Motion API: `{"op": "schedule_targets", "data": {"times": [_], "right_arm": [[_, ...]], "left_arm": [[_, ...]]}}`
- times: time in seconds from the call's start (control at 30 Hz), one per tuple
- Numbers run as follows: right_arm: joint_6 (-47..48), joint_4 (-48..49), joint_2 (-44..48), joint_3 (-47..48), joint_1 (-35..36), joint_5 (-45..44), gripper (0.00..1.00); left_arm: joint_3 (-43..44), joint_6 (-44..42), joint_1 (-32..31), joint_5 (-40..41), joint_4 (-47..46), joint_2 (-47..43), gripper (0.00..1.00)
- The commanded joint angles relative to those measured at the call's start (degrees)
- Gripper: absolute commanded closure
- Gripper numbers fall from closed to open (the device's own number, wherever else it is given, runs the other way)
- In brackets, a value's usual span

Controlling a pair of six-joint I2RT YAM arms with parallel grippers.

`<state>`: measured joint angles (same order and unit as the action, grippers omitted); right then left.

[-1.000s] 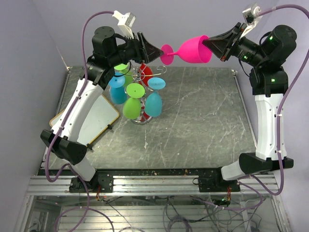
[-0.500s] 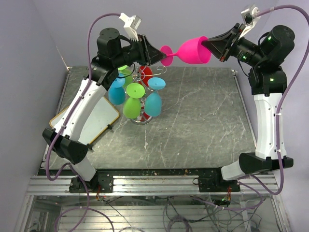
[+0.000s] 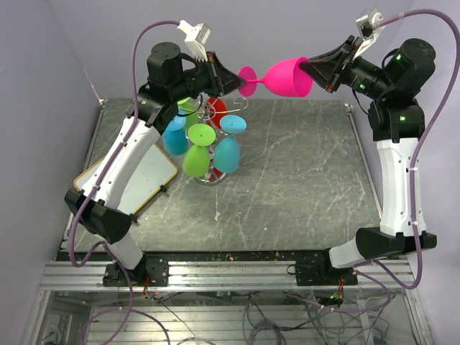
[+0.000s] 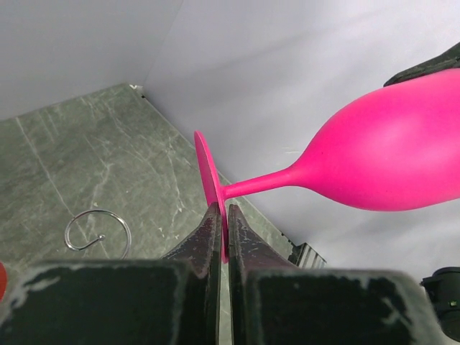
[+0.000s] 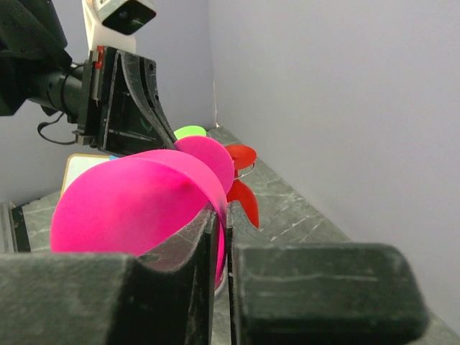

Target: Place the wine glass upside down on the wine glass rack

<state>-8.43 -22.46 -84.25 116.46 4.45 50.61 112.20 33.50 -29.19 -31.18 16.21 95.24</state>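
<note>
The pink wine glass [image 3: 287, 77] hangs on its side high above the back of the table, foot to the left, bowl to the right. My left gripper [image 3: 243, 85] is shut on the edge of its round foot [image 4: 208, 180], the disc pinched between the fingertips. My right gripper [image 3: 307, 68] is shut on the rim of the bowl [image 5: 129, 208], one finger inside and one outside. The wine glass rack [image 3: 210, 109] stands below the left gripper, hung with blue, green and red glasses. One of its empty wire scrolls [image 4: 97, 233] shows in the left wrist view.
A white board [image 3: 147, 180] lies at the table's left edge. The red glass [image 5: 244, 198] on the rack sits just beyond the pink bowl in the right wrist view. Purple walls close in the back and sides.
My left gripper has moved right onto the glass's foot and closed on it. The glass and my right arm have hardly moved.
</note>
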Motion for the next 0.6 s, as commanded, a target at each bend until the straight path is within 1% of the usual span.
{"op": "schedule_targets", "data": {"times": [0.0,0.17,0.2,0.3,0.37,0.57], "right_arm": [[1.3,0.0,0.7,-1.1,0.3,-0.5,0.87],[3.0,-1.3,1.1,-0.9,0.2,-0.9,0.67],[3.4,-1.7,1.2,-0.8,0.3,-1.1,0.62],[4.2,-2.6,1.6,-0.8,0.3,-1.8,0.53],[4.9,-3.2,1.8,-0.8,0.3,-2.2,0.43],[7.7,-5.6,2.6,-0.3,0.3,-4.4,0.34]], "left_arm": [[0.7,-2.8,-1.0,1.2,0.4,-1.8,0.93],[0.6,-4.8,0.1,4.7,2.4,-3.8,0.93],[0.5,-4.9,0.5,5.1,2.7,-4.1,0.93],[0.8,-5.7,2.0,5.6,3.3,-4.8,0.93],[1.1,-6.6,3.0,6.6,4.2,-5.3,0.93],[2.4,-9.7,5.5,11.4,6.6,-6.8,0.93]]}}
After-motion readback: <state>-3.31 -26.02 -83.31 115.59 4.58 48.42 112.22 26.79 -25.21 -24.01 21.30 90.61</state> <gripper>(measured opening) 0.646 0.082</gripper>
